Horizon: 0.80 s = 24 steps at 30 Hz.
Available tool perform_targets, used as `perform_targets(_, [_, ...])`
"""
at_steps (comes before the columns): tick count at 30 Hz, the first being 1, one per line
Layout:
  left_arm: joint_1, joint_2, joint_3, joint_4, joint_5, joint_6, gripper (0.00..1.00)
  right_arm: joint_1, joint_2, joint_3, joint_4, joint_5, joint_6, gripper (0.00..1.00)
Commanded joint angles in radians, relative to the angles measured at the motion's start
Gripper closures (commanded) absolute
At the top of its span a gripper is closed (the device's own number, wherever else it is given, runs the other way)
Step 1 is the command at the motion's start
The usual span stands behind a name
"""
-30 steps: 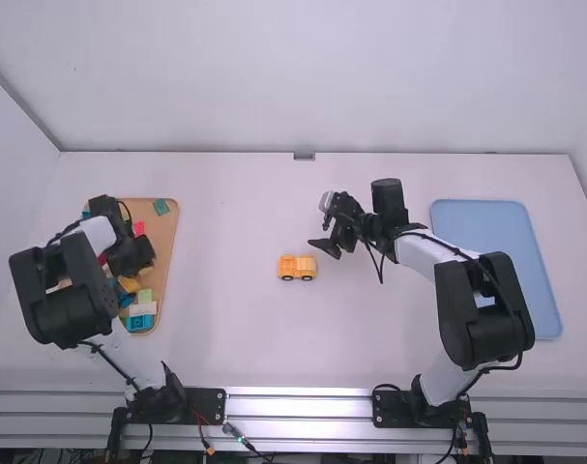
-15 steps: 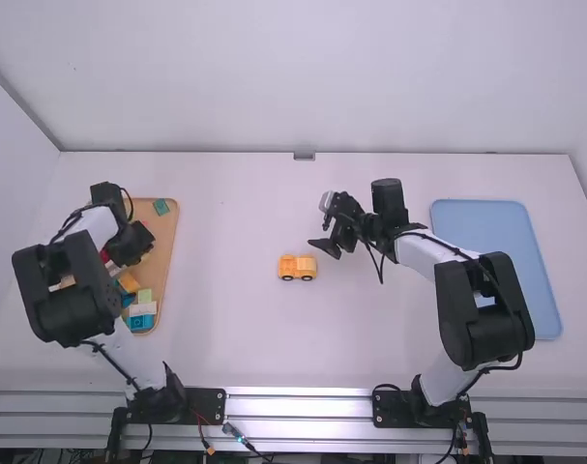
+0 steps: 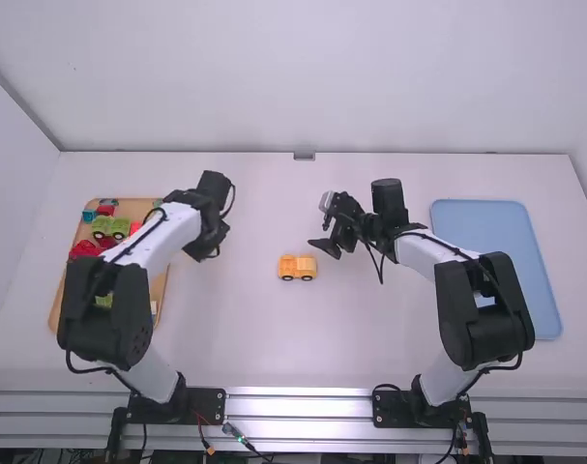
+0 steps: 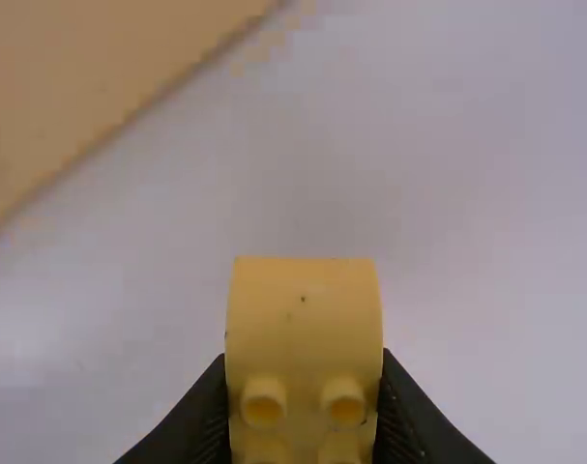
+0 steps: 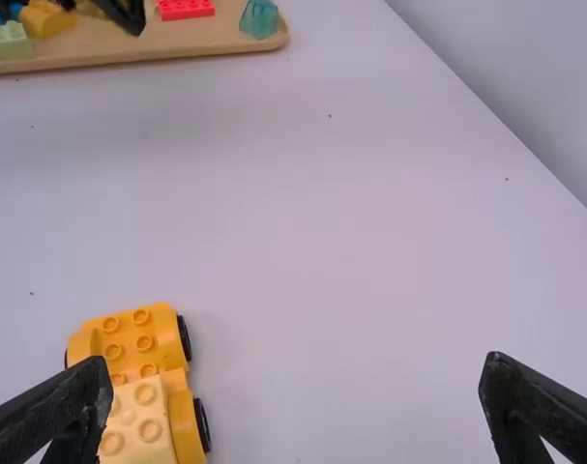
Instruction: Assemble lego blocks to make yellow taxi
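My left gripper (image 3: 212,253) is over the table just right of the wooden tray. In the left wrist view this gripper (image 4: 303,416) is shut on a yellow block (image 4: 304,324) with a curved top and round studs. The orange-yellow car base (image 3: 297,267) with black wheels stands mid-table, a lighter yellow block (image 5: 141,416) on one end of it. Beyond and to the right of the car, my right gripper (image 3: 327,242) holds nothing; in the right wrist view the same gripper (image 5: 298,396) has its fingers wide apart.
The wooden tray (image 3: 165,274) at the left holds several coloured blocks and wheeled pieces, partly under the left arm. A blue tray (image 3: 515,251) lies at the right, next to the right arm. A wall rises behind the table.
From over the wooden tray, the left gripper has swung right, past the tray's right edge, uncovering blocks in the tray. The right arm and the car base have stayed still.
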Motion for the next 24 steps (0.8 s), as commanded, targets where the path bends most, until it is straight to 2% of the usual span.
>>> perform_targets(1, [-0.052,-0.011,0.006,-0.028,0.027,-0.324,0.98,-0.004,-0.012,0.014,-0.003,-0.005,0.0,0.01])
perform_targets(7, [-0.13,0.001,0.006,-0.03,0.137,-0.451,0.98,-0.004,-0.012,0.014,-0.004,-0.006,0.0,0.01])
perform_targets(12, [-0.195,0.001,-0.015,-0.049,0.157,-0.658,0.98,-0.004,-0.012,0.014,-0.004,-0.005,0.0,0.01])
perform_targets(14, [-0.225,0.001,-0.054,-0.027,0.189,-0.826,0.98,-0.004,-0.012,0.014,-0.004,-0.005,0.0,0.01])
perform_targets(16, [-0.234,0.001,-0.076,-0.002,0.182,-0.868,0.98,-0.004,-0.012,0.014,-0.005,-0.005,0.0,0.01])
perform_targets(19, [-0.237,0.001,-0.109,0.06,0.176,-0.842,0.92,-0.004,-0.012,0.014,-0.022,-0.006,-0.002,0.01])
perform_targets(24, [-0.229,0.005,-0.121,0.071,0.147,-0.863,0.96,-0.007,-0.024,0.014,-0.141,-0.014,-0.165,0.01])
